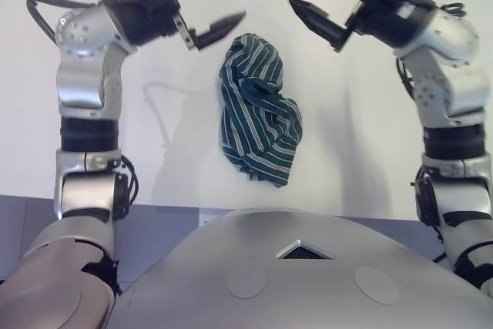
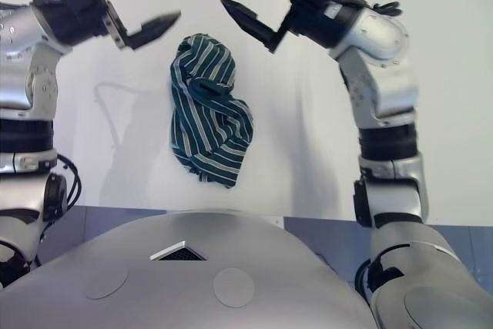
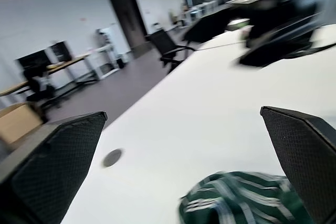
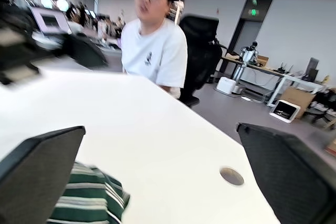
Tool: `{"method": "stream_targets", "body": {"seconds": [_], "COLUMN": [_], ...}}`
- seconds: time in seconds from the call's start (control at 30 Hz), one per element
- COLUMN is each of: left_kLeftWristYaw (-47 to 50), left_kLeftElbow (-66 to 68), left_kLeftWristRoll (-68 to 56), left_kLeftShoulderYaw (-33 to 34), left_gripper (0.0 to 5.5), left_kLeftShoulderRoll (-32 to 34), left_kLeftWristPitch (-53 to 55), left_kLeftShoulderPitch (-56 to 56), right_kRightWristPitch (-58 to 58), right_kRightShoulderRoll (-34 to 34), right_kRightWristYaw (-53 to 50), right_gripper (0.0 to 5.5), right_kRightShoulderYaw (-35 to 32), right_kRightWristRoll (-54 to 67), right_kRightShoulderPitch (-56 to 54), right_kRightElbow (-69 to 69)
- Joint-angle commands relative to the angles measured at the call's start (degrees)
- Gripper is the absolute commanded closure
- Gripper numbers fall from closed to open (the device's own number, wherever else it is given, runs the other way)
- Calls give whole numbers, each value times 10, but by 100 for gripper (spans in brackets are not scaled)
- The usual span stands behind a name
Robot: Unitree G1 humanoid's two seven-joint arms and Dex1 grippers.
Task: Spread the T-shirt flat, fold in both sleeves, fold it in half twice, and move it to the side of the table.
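A: Head view?
B: T-shirt (image 1: 258,109) crumpled in the middle of the bench (image 1: 347,136), untouched.
A: Left wrist?
B: Left hand (image 3: 178,156) fingers wide apart, empty, near T-shirt.
A: Right wrist?
B: Right hand (image 4: 157,177) likewise. Looks soft, light, floppy; pinch an outer hem.

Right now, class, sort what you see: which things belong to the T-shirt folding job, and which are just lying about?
Part of the job: crumpled striped T-shirt; white table; left hand and right hand, both open.
Just about: round cable port in the table; office chair behind.
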Motion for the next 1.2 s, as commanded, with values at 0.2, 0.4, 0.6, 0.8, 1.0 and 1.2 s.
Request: {"method": "stream_targets", "body": {"seconds": [0.2, 0.4, 0.6, 0.8, 1.0, 1.2], "left_kLeftWristYaw": [37, 35, 118, 233, 256, 387], "left_kLeftElbow": [-74, -48, 147, 400, 561, 694], "left_kLeftWristRoll": [79, 117, 334, 538, 596, 630], "left_kLeftShoulderYaw": [-91, -117, -204, -293, -328, -345], "left_gripper": [10, 10, 10, 10, 10, 10], "left_kLeftShoulderRoll": [-15, -21, -6, 52, 162, 161], "left_kLeftWristPitch": [25, 2, -101, -173, -243, -255], "left_kLeftShoulderPitch": [-2, -9, -65, -84, -94, -193], "right_kRightWristPitch": [-157, -142, -144, -127, -106, -90], "right_kRightShoulderRoll": [86, 44, 37, -7, -93, -154], "right_kRightWristYaw": [-69, -154, -149, -136, -87, 26], "right_gripper": [14, 14, 14, 14, 14, 14], "right_kRightShoulderYaw": [193, 158, 114, 58, 9, -23], "right_kRightWristRoll": [-289, -314, -293, -272, -257, -191], "right_kRightShoulderPitch": [-48, -81, -86, -63, 7, 97], "right_kRightElbow": [348, 474, 475, 424, 344, 192]}}
